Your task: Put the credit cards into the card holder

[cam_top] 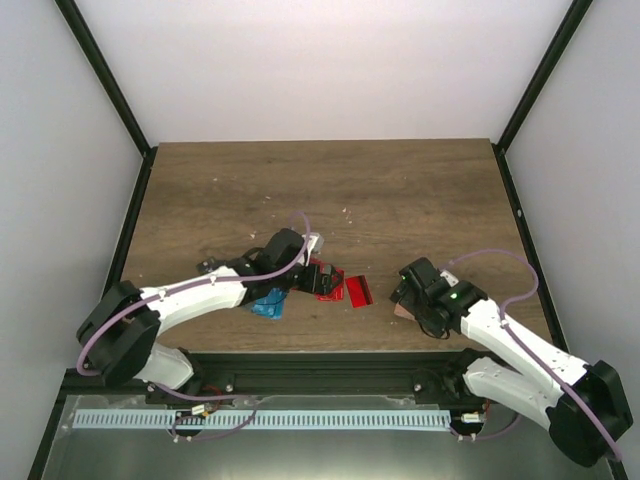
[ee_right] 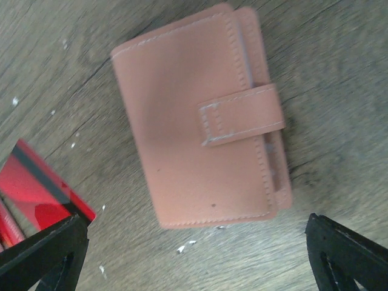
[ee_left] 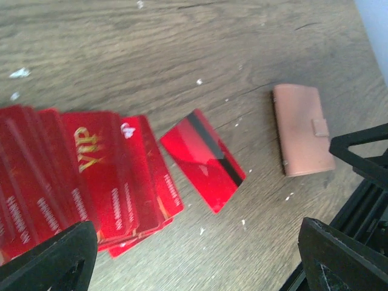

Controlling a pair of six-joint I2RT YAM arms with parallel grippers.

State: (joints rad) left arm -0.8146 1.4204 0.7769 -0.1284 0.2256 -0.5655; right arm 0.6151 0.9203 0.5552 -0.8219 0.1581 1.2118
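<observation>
Both jaws apart: right gripper (ee_right: 194,260) above the strap-closed card holder (ee_right: 194,121) mid-frame, left gripper (ee_left: 200,267) over credit cards (ee_left: 91,176); the holder could skid unopened.

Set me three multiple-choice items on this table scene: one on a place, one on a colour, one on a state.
1. The lone red card lies: A) between the fanned red cards and the card holder; B) inside the holder; C) atop the fan.
2. Its stripe is: A) white; B) gold; C) black.
3. The card holder is: A) spread open; B) shut, strap across; C) standing on edge.
Key: 1 A, it lies flat on the table between the two; 2 C, a dark band crosses the red; 3 B, the strap lies over the closed front.
</observation>
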